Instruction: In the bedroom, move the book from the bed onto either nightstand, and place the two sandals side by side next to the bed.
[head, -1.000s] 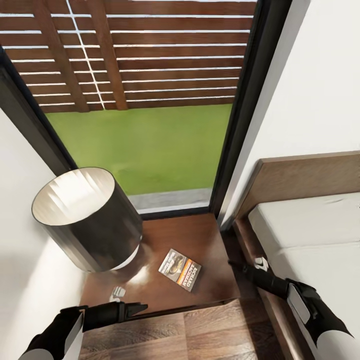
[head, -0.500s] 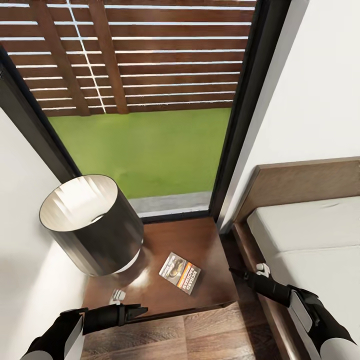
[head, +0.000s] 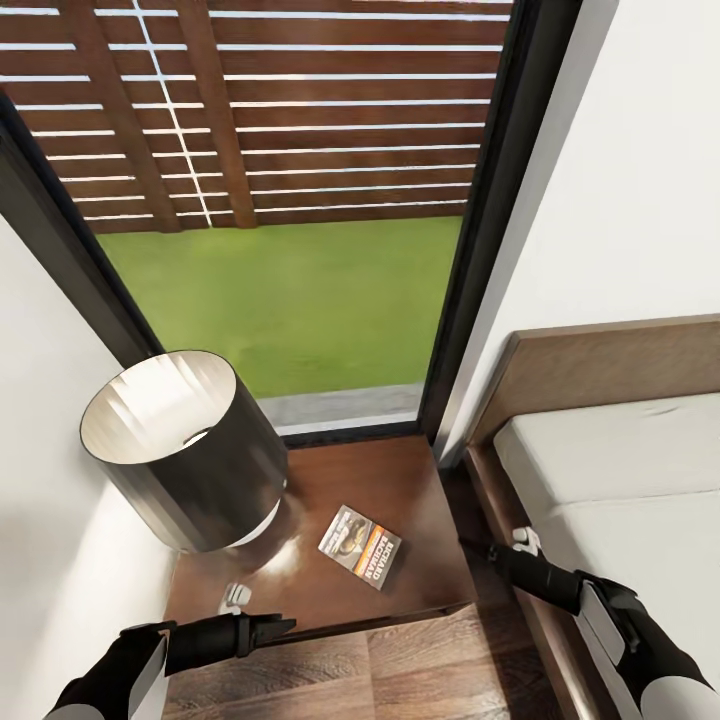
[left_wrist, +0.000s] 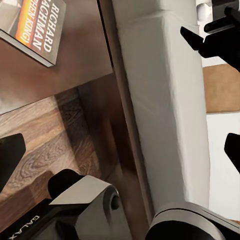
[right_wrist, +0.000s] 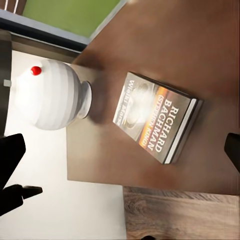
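Flat on the nightstand, a square-topped cabinet of glossy reddish-brown wood, lies the book, a thin paperback with a grey cover picture, an orange band and white lettering; it rests near the front edge, touching neither gripper. Beside it stands a lamp with a dark cylindrical shade, pale inside, on a rounded white ribbed base with a small red knob. To the right of the nightstand sits the bed: a smooth off-white mattress, a matte brown headboard, a dark wooden frame. Wood-plank floor runs in front. Behind, a tall dark-framed window shows green lawn and a slatted brown fence. The left gripper hovers at the nightstand's front edge, the right gripper between nightstand and bed. Both sets of black jaws hold nothing; their tips in each wrist view stand wide apart.
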